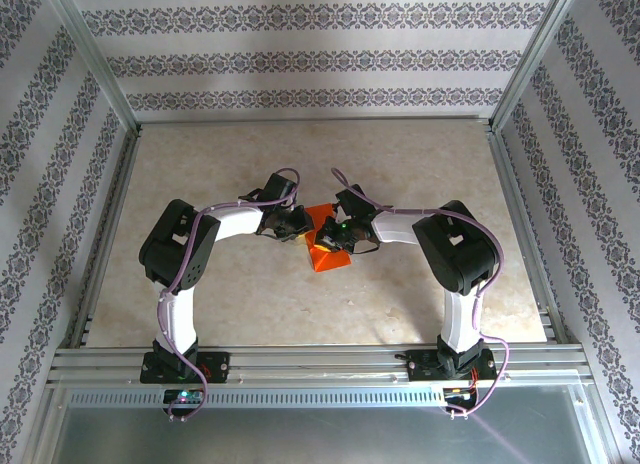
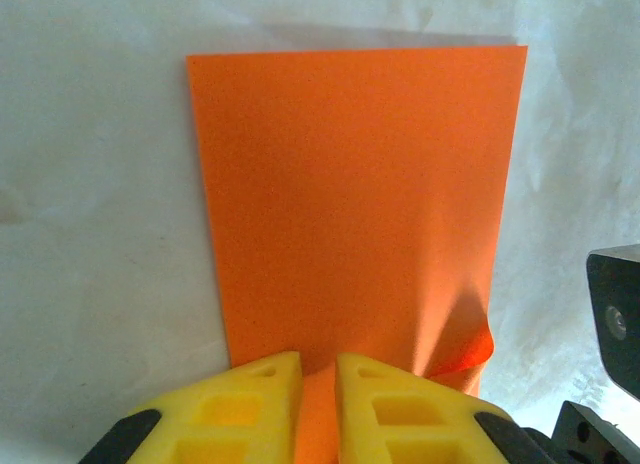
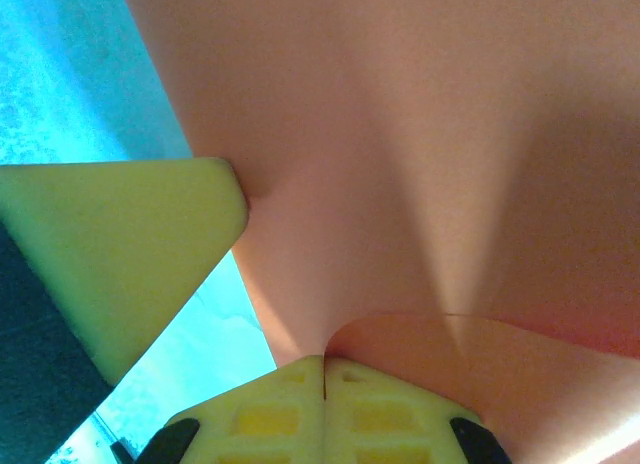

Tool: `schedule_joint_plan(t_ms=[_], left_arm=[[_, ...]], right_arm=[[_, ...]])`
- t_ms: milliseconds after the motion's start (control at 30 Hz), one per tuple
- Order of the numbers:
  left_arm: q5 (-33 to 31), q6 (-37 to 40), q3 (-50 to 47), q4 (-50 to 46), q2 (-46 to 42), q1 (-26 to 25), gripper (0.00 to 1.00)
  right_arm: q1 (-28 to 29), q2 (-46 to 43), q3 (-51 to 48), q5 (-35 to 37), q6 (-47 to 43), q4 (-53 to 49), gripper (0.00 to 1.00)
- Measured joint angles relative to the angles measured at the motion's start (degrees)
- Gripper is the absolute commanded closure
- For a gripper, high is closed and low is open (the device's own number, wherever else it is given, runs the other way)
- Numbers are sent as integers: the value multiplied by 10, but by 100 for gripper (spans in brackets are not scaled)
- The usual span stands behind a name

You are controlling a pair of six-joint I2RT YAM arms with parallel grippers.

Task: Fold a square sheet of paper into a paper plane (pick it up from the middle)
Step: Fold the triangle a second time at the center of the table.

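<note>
The square sheet of paper [image 1: 328, 252], bright orange-red, lies on the table between the two arms. In the left wrist view the sheet [image 2: 350, 184] spreads away from my left gripper [image 2: 318, 359], whose yellow jaws stand a narrow gap apart with the paper's surface showing through that gap. One corner [image 2: 468, 346] curls up at the right. My right gripper [image 3: 325, 362] is shut tight on an edge of the sheet [image 3: 400, 134], which bows up from the jaws. One of the left fingers [image 3: 150, 244] touches the paper's side edge. From above, the left gripper [image 1: 293, 227] and right gripper [image 1: 342, 232] flank the sheet.
The beige tabletop [image 1: 400, 164] stretches behind and to both sides of the arms. Metal frame posts [image 1: 520, 134] and patterned walls [image 1: 300, 59] enclose it. A metal rail [image 1: 320, 359] crosses the near edge by the arm bases.
</note>
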Motion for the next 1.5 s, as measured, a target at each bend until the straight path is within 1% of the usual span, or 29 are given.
schedule_joint_plan(t_ms=[167,300,500,667,833,900,1000,1067,1233,1300,1400,1500], left_arm=[[0,0,2,-4,0,0,83],[-3,1,5,-9,0,0,83],[-17,2,12,-35,-7,3,81],[-37,-1,9,-52,-45,21,78],[-45,-5,-7,-53,-85,44,77],[-48,-7,-17,-53,-95,49,76],[-48,-8,-26,-54,-102,53,76],[-43,-8,-26,-53,-102,53,76],[-21,-9,-29,-51,-102,51,77],[-15,-9,-30,-51,-102,47,78],[-5,-9,-30,-50,-102,35,79],[3,-9,-30,-50,-102,19,80]], right_arm=[[-1,1,0,-4,-9,2,96],[-1,2,0,-6,-13,2,92],[-1,5,0,-9,-17,6,80],[-1,4,3,-17,-19,9,70],[-1,4,5,-26,-19,13,62],[-2,4,6,-30,-19,14,61],[-5,4,6,-33,-20,14,61],[-5,4,6,-33,-20,15,63],[-6,5,5,-28,-27,10,75],[-8,7,4,-28,-28,8,78],[-9,7,2,-25,-29,8,83],[-9,8,1,-19,-30,3,91]])
